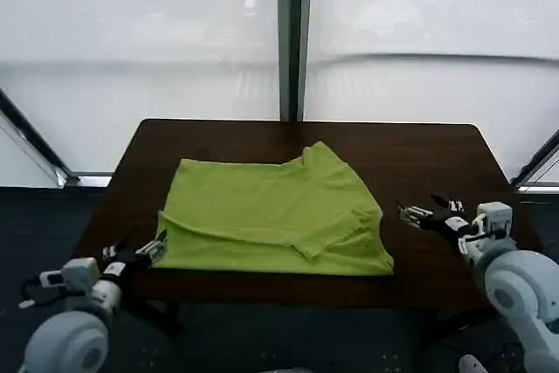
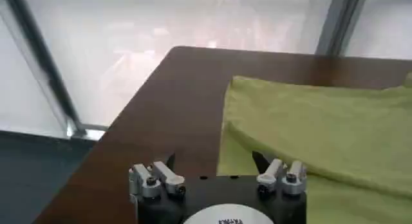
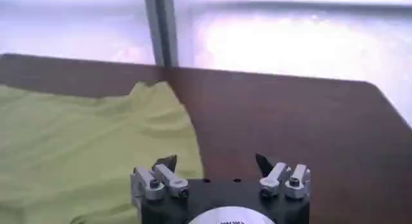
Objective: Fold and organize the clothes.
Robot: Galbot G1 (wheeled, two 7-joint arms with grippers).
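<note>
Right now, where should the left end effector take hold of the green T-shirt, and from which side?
Probably the T-shirt's near-left corner, approached from the table's left edge. The left end effector sits open beside it, where the folded layers end in a free edge.

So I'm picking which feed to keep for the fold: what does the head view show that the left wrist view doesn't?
Head view alone: the whole lime-green T-shirt, partly folded, and both pincers at once, the left pincer at the shirt's near left corner, the right pincer just off its right edge.
Left wrist view alone: that pincer's open fingers seen close, over the shirt's layered corner.
Both: the shirt on the dark brown table and the window behind.
</note>
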